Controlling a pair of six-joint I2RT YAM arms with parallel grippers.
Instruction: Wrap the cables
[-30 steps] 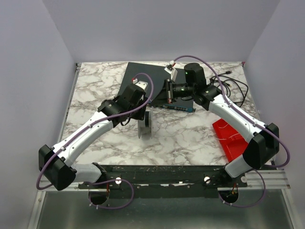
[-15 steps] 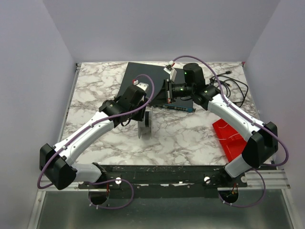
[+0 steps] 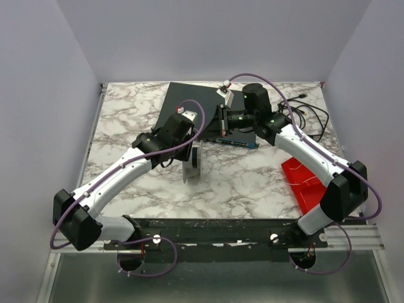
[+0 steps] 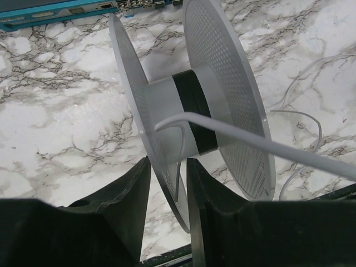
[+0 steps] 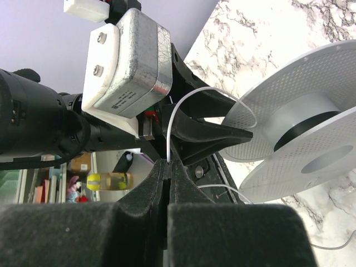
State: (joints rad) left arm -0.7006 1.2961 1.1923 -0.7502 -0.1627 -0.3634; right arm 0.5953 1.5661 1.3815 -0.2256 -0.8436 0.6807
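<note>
From the top, your left gripper [image 3: 188, 152] holds a gray spool [image 3: 191, 167] standing on its edge on the table [image 3: 126, 113]. Your right gripper [image 3: 221, 120] hangs just behind the spool, over a dark network switch.

On the left wrist, the fingers [image 4: 119, 206] pinch one disc of the spool between them. A thin white wire [image 4: 250, 142] runs from the spool's middle off to the right.

On the right wrist, the fingers [image 5: 144, 194] are squeezed tight on the wire. From there it loops up and over toward the spool.
</note>
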